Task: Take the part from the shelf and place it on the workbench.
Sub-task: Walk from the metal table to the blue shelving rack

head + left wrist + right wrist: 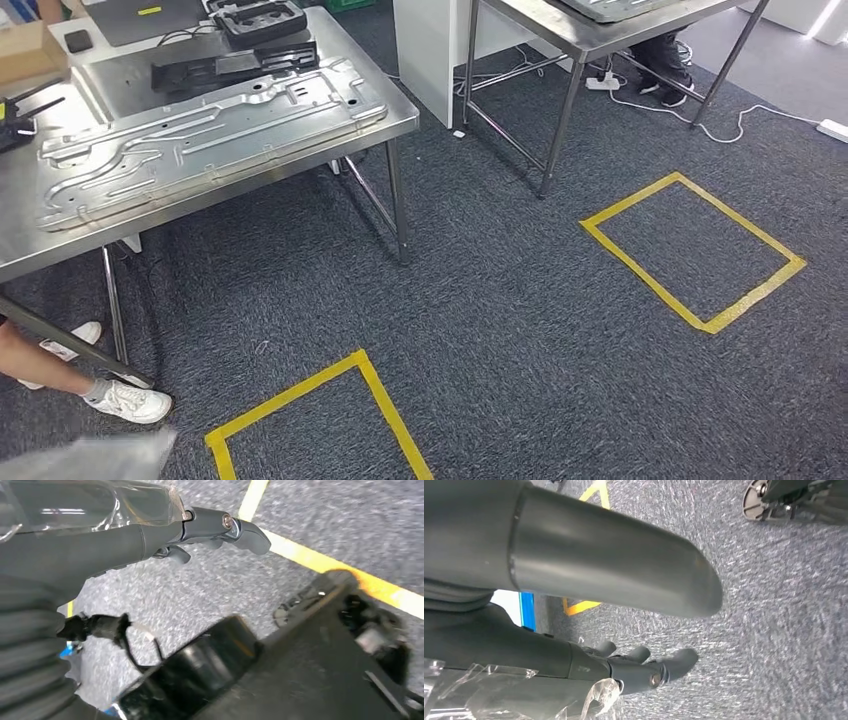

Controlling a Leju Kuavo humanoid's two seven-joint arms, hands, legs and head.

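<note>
The steel workbench stands at the upper left of the head view. A large stamped metal plate lies across it, with flat black parts and a black moulded tray behind. My left hand hangs over the grey carpet, its fingers stretched out straight and holding nothing. My right hand hangs low too, thumb and fingers apart with nothing between them. Clear film wraps the backs of both hands. A blurred pale-grey shape sits in the head view's lower left corner.
A second steel table stands at the back right, with cables on the floor under it. Two yellow tape rectangles mark the carpet. A person's feet in white shoes stand beside the workbench leg.
</note>
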